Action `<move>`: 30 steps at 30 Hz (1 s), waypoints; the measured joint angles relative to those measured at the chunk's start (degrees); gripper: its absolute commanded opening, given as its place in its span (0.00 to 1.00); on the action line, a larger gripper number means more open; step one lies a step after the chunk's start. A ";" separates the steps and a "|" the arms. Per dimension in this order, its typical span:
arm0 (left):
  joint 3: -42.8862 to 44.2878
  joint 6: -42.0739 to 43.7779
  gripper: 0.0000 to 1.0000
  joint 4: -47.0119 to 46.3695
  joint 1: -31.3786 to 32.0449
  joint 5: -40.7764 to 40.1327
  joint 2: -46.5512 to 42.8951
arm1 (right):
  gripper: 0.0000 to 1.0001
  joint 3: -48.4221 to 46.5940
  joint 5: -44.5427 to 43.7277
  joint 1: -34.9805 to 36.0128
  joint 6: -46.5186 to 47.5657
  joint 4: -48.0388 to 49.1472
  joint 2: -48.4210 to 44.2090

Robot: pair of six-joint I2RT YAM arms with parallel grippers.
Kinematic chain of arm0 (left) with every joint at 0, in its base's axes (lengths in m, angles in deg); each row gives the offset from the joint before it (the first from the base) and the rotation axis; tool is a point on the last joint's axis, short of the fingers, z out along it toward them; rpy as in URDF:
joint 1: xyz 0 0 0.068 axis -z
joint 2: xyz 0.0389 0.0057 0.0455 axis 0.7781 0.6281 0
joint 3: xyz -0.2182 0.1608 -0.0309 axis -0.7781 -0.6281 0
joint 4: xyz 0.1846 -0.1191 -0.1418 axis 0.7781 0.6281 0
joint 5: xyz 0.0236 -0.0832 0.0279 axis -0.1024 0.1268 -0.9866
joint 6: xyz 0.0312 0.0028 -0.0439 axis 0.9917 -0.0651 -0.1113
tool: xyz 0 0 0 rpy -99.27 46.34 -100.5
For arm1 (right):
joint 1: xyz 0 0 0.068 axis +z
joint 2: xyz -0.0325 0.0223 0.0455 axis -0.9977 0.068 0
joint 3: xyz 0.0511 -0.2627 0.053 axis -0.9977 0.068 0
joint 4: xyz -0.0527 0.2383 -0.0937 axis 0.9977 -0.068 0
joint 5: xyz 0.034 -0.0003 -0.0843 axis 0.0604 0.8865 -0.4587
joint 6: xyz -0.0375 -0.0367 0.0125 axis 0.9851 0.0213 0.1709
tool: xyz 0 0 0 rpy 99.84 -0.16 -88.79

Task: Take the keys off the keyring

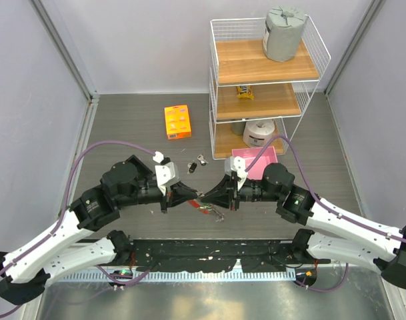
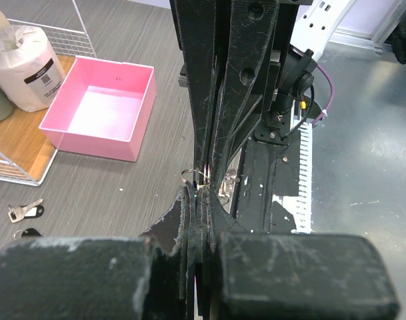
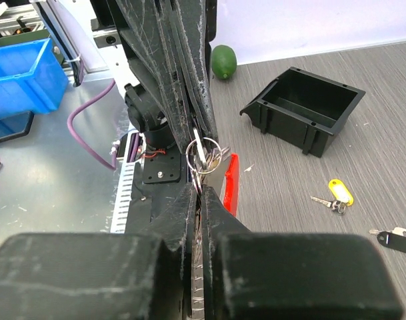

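From where I stand, the left pincer (image 1: 194, 195) comes in from the left over the middle of the bench (image 1: 136, 133). Its fingers are pressed flat together on the keyring (image 3: 206, 148). Behind it on the bench lies an orange box (image 1: 177, 121).

The ring is held up off the surface between the two arms, and most of it is buried between black fingers. Only a thin silver loop and a pale blade show. How many keys hang on it I cannot make out. Its red strap (image 3: 231, 181) dangles just below, partly cut off by the fingers.

Two keys lie loose on the bench, just beyond the pincers. Both are keys with dark tags (image 3: 395, 240). They are small and their teeth are a blur.

The right pincer (image 1: 209, 195) meets the left one tip to tip and is also fully closed at the ring. Whether it nips the wire itself or a key on it is hidden.

Farther right sits a pink tray (image 2: 133, 113), beside a wire rack (image 1: 216, 80).
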 measured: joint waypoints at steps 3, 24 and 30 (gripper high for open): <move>0.02 -0.02 0.00 0.02 0.00 0.02 -0.02 | 0.05 -0.22 0.28 0.00 0.22 -0.48 -0.02; 4.44 -0.31 0.00 9.16 0.00 2.97 9.86 | 0.05 -20.65 -0.15 4.70 16.41 -38.01 12.37; 4.44 -1.92 0.00 10.27 0.11 3.37 14.03 | 0.05 -20.90 -2.97 5.79 17.79 -42.73 14.12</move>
